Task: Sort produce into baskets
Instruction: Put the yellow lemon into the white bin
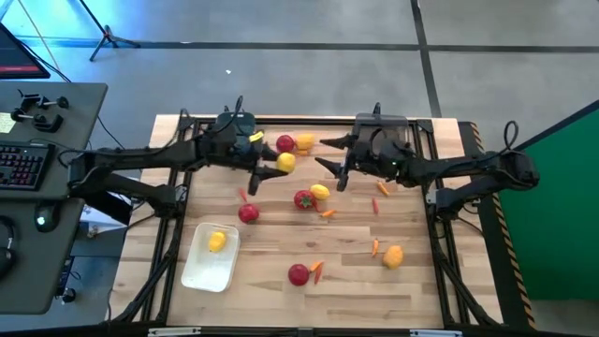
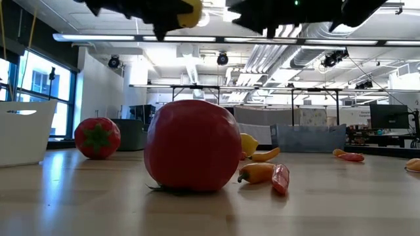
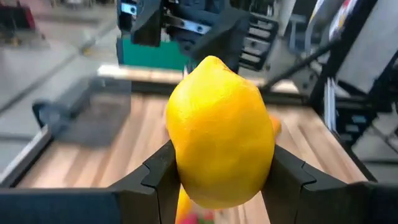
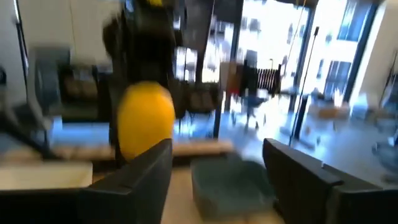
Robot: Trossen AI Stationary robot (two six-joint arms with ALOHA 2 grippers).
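Above the desk (image 1: 281, 290), beyond the white tray (image 1: 201, 271) that holds one lemon, the left hand (image 3: 214, 171) pinches a yellow lemon (image 3: 219, 130) in the air. Facing it nearby, the right hand (image 1: 323, 154) hangs spread and empty. No readable writing shows on anything.

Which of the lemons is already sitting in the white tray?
The lemon lying alone inside the white tray; the other lemons rest on bare wood or are gripped.
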